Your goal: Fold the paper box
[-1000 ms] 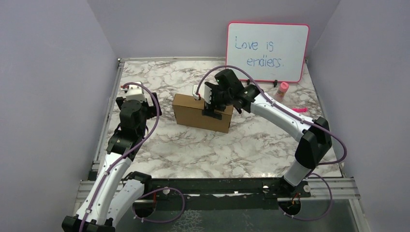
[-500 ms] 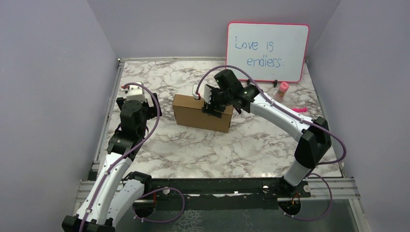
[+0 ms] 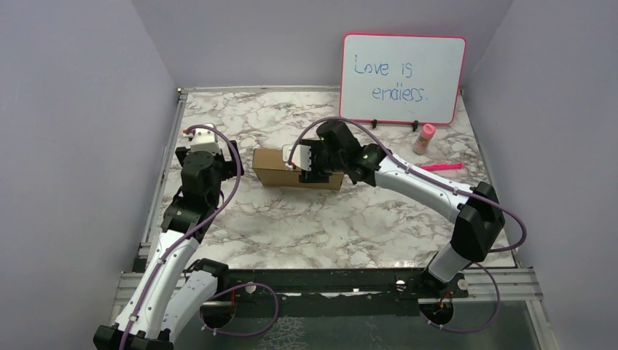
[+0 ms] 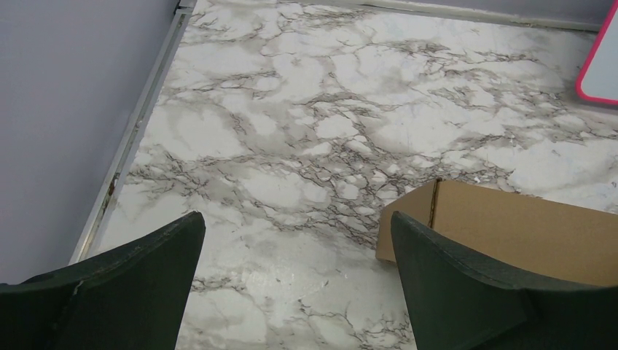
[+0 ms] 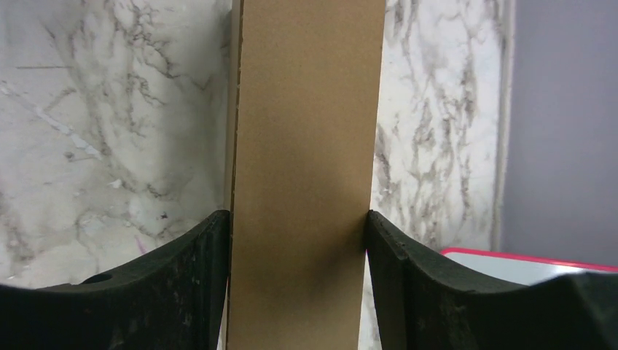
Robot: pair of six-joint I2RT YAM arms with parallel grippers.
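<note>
Shifted leftward, paper box (image 3: 273, 168) sits clamped in right end effector (image 5: 297, 227), contact visible only wrist-side.

Plain lilac walls (image 3: 73, 109) enclose a grey-veined white marble-look tabletop (image 3: 306, 219); beyond the right pincer (image 3: 312, 171), a pink-framed whiteboard (image 3: 403, 79) stands against the back wall (image 3: 291, 36).

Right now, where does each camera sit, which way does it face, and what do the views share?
Top: fixed above and behind the bases, facing down on the table, box and whiteboard; left arm and right arm show.
Left wrist: on the left arm, facing down across the table to the box's corner; the open left gripper frames it.
Right wrist: on the right arm, facing along the box; the right gripper is shut on its sides.
Shared: all three show the box and some of the whiteboard.
</note>
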